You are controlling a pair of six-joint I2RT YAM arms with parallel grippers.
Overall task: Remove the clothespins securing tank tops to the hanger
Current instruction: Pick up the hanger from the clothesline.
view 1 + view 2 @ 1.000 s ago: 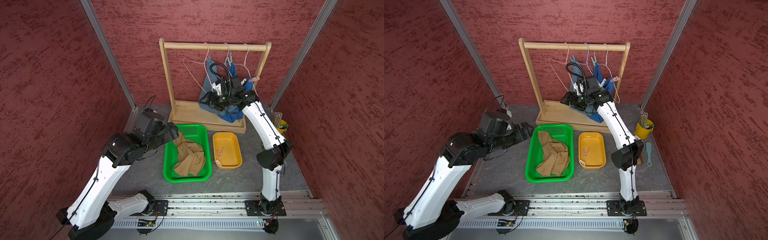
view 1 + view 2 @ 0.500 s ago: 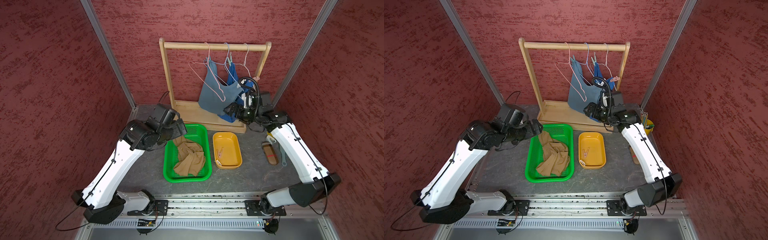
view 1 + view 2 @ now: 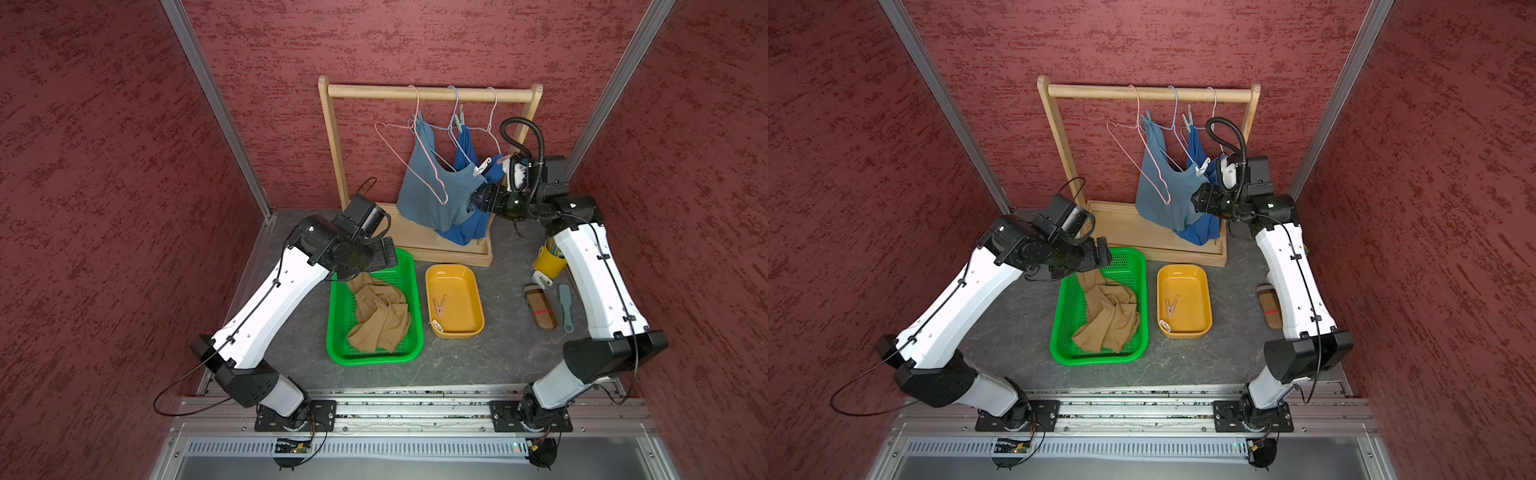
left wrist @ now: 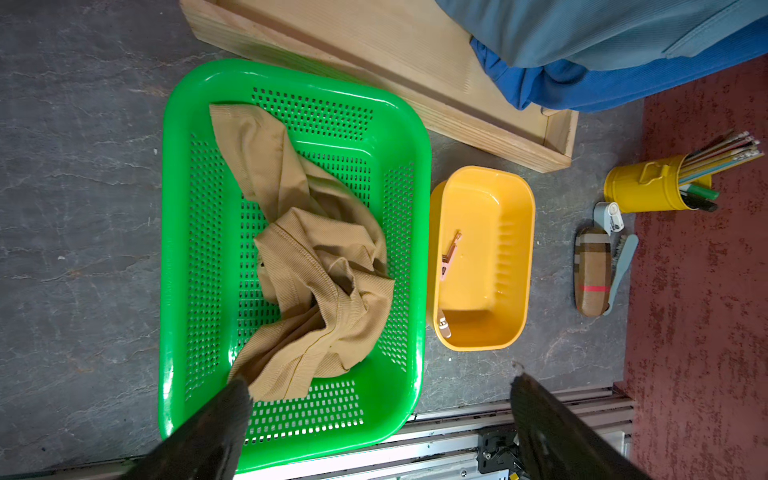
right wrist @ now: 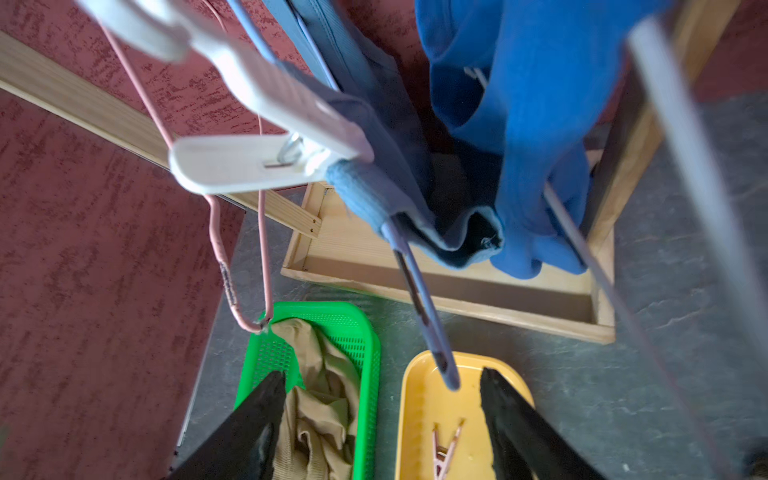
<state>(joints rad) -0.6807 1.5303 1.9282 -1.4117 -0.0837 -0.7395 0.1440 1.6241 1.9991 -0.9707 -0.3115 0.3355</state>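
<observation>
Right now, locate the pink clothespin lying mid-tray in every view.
Top view: pink clothespin on the yellow tray floor, right of the green basket.
Top view: clothespin likewise mid-tray, right of the basket.
Left wrist: clothespin in the tray, beside the basket.
Right wrist: clothespin in the tray, beside the basket.
Shared landmark: the green basket.

The left arm (image 3: 270, 299) and right arm (image 3: 594, 274) are each built from long white shells joined by bulky black joint housings. Thin black cables are clipped along the white links. A ribbed black hose (image 3: 542, 149) is seen at 12 o'clock of the right wrist, and a slack cable loop (image 3: 154, 404) at 8 o'clock of the left base plate (image 3: 322, 415). Black, tapered fingers (image 4: 216, 428) are fitted to the left tool (image 4: 379, 378) and right tool (image 5: 382, 373).
</observation>
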